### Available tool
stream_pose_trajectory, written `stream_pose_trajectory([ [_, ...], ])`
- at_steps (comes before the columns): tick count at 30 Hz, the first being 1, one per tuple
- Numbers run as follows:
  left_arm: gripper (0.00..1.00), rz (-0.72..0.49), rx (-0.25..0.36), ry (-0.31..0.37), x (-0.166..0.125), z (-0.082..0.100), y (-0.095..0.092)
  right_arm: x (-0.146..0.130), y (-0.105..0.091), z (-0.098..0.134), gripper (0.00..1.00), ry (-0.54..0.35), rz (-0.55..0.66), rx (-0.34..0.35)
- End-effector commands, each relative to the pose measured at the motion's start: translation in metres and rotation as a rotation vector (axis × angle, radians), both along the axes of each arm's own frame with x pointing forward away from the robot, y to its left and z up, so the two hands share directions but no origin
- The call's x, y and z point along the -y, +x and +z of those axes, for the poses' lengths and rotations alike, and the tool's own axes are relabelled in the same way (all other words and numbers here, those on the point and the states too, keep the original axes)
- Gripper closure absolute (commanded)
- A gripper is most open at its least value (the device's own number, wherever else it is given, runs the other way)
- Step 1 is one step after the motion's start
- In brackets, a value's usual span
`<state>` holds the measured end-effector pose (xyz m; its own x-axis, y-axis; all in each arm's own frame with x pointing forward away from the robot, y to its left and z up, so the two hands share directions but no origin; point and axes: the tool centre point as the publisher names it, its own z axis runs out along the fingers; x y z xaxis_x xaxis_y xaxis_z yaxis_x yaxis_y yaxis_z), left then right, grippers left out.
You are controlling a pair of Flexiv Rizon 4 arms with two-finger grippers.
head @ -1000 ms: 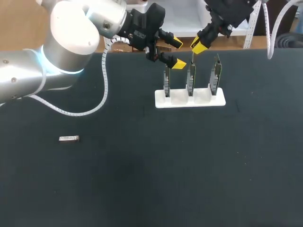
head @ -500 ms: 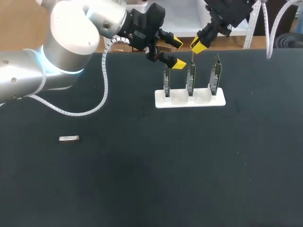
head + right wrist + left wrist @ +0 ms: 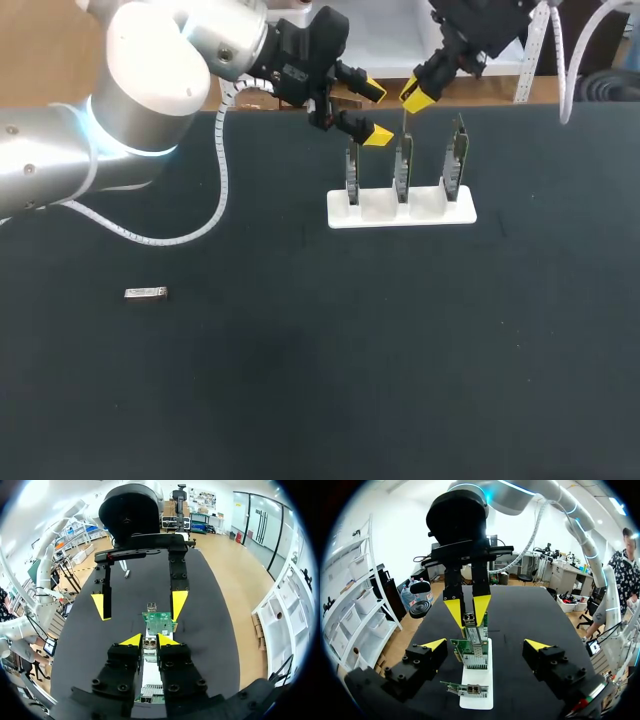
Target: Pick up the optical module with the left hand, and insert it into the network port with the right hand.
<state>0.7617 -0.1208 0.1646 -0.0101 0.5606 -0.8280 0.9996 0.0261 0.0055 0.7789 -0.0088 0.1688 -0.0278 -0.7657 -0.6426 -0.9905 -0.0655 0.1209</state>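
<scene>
Roughly by size: table (image 3: pixel 300 400), black. Left gripper (image 3: pixel 372 112), fingers spread and empty, at 11 o'clock of the white rack (image 3: pixel 400 213). Right gripper (image 3: pixel 147 640), tips pinching the optical module (image 3: pixel 469 618) above the middle board (image 3: pixel 403 170). Spare module (image 3: pixel 145 292), 8 o'clock. The module is probably light, rigid, slick metal; hold its flat sides near the rear.

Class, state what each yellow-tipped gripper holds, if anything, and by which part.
The left gripper is open, holding nothing. The right gripper pinches a small silver metal module by its two sides, atop the middle green circuit board.
</scene>
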Motion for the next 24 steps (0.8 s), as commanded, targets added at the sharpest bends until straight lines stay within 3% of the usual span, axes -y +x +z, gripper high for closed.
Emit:
stream_pose_trajectory([
  [1, 0.00, -0.002, -0.004, 0.007, 0.0006, 0.0010, 0.0017, -0.0008, -0.0013, -0.0025, 1.00, 0.003, -0.006, 0.003],
  [24, 0.00, -0.002, -0.004, 0.007, 0.0006, 0.0010, 0.0017, -0.0006, -0.0038, -0.0065, 1.00, -0.002, -0.011, -0.002],
])
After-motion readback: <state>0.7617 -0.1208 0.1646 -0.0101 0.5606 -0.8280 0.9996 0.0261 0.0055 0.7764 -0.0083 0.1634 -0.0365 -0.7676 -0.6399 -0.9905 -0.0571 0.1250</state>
